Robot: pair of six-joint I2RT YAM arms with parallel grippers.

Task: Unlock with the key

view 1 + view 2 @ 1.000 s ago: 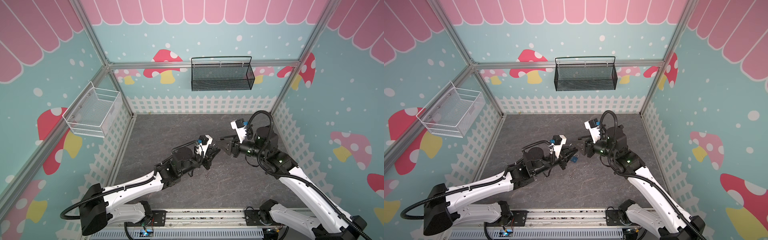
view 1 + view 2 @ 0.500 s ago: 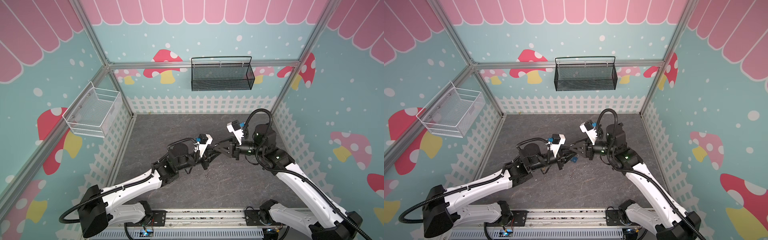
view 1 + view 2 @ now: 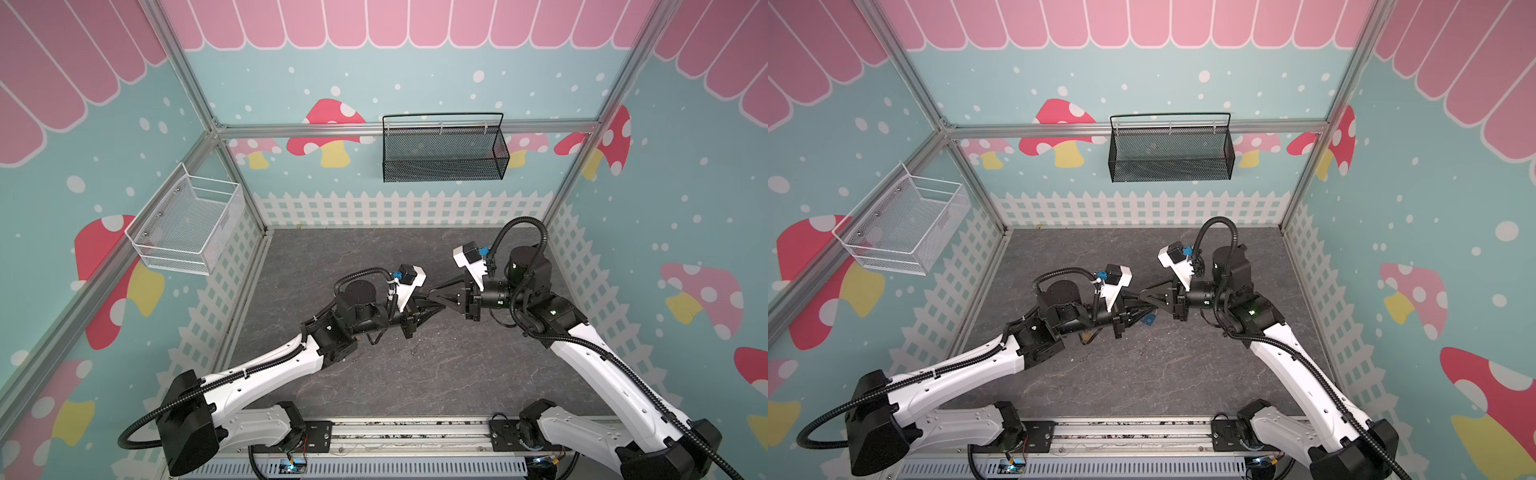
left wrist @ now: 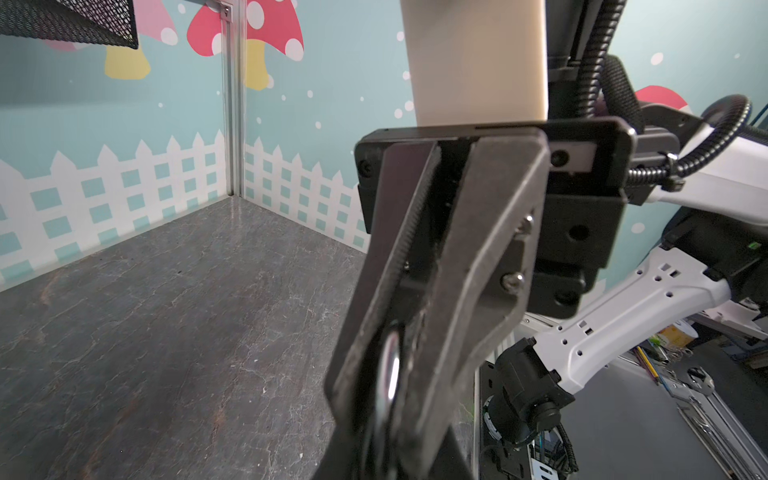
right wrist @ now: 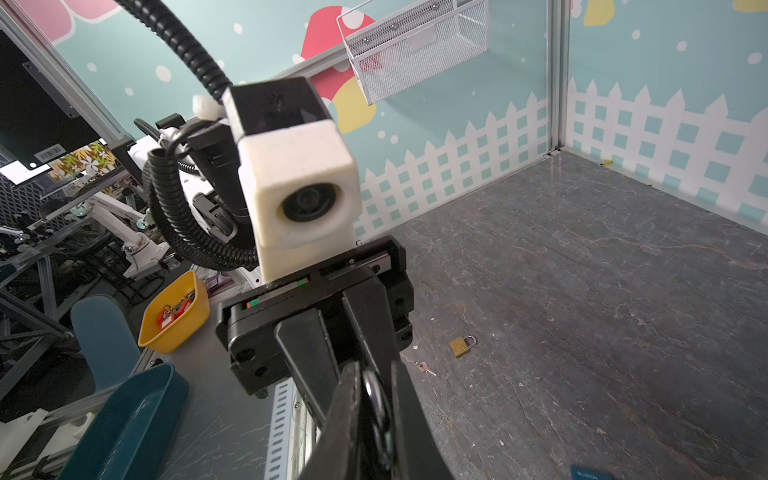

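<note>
Both grippers meet tip to tip above the middle of the floor. My left gripper [image 3: 434, 309] [image 3: 1148, 309] [image 4: 386, 436] is shut on a shiny metal piece [image 4: 390, 374] [image 5: 376, 399]. My right gripper [image 3: 438, 300] [image 3: 1149, 297] [image 5: 376, 386] is shut on the same piece from the opposite side. I cannot tell whether this piece is a key or a shackle. A small blue thing [image 3: 1148, 319] [image 5: 590, 473] lies on the floor beneath the tips. On the floor beyond lie a small brass padlock [image 5: 462, 345] and a small key [image 5: 423, 366].
A black mesh basket [image 3: 442, 151] hangs on the back wall and a white wire basket [image 3: 187, 226] on the left wall. Outside the cell's front rail stand a yellow bin [image 5: 174, 316] and a teal tray [image 5: 124, 419].
My right gripper has moved left to meet the left gripper and its jaws have closed on the metal piece. The left gripper has stayed shut and shifted slightly.
</note>
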